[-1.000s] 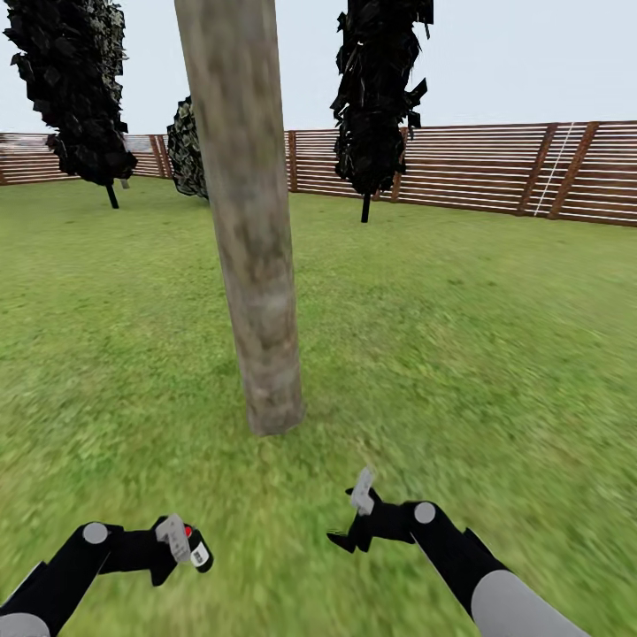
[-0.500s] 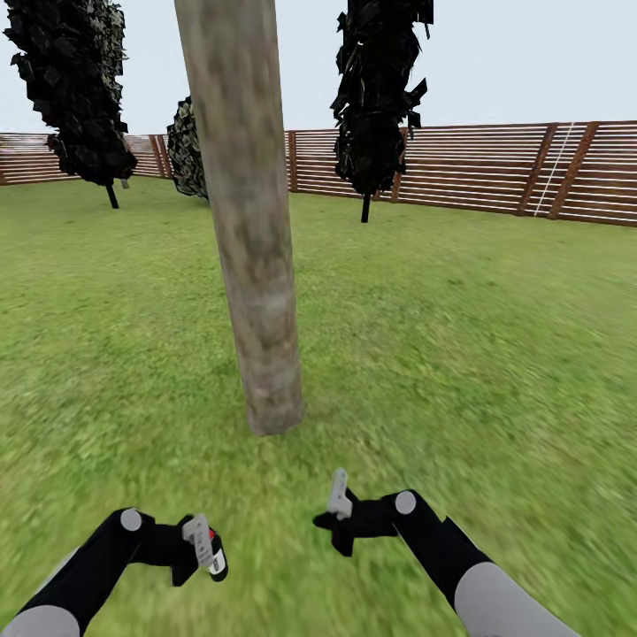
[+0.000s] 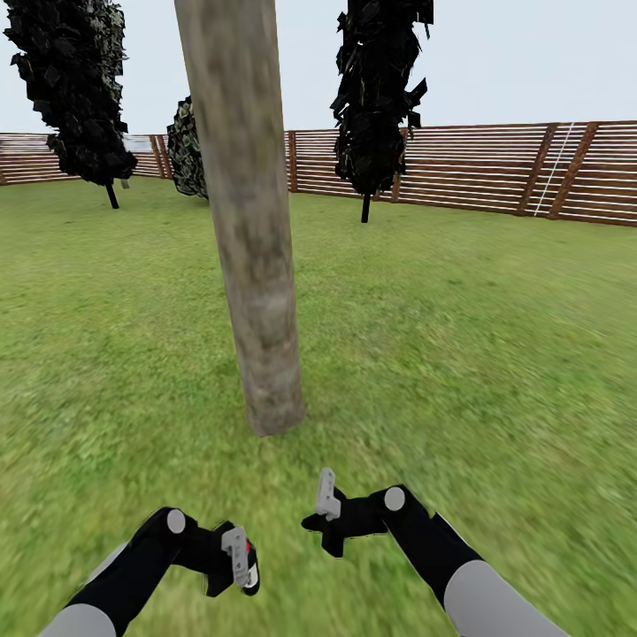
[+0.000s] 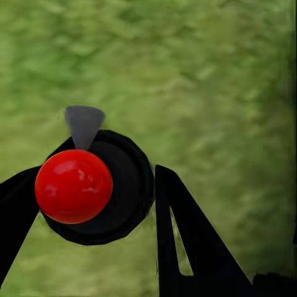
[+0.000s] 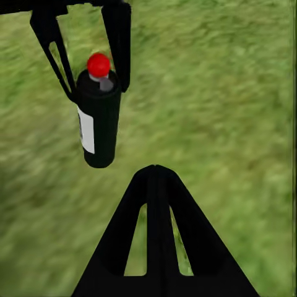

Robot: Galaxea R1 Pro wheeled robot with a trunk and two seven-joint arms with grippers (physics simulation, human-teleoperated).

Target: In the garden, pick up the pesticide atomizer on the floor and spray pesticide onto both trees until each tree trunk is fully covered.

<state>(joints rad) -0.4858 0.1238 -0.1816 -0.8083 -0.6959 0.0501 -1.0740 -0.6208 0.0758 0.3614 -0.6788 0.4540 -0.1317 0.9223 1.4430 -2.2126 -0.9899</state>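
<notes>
Straight ahead a thick grey-beige tree trunk (image 3: 252, 221) rises from the grass (image 3: 460, 354), its crown cut off at the top, with dark conifers (image 3: 380, 97) and a slatted fence (image 3: 495, 172) behind. Low down, the left gripper (image 3: 237, 559) pinches the black, red-capped atomizer (image 5: 98, 117), held above the lawn short of the trunk. The right gripper (image 3: 324, 511) shows its fingers pressed together, holding nothing.
</notes>
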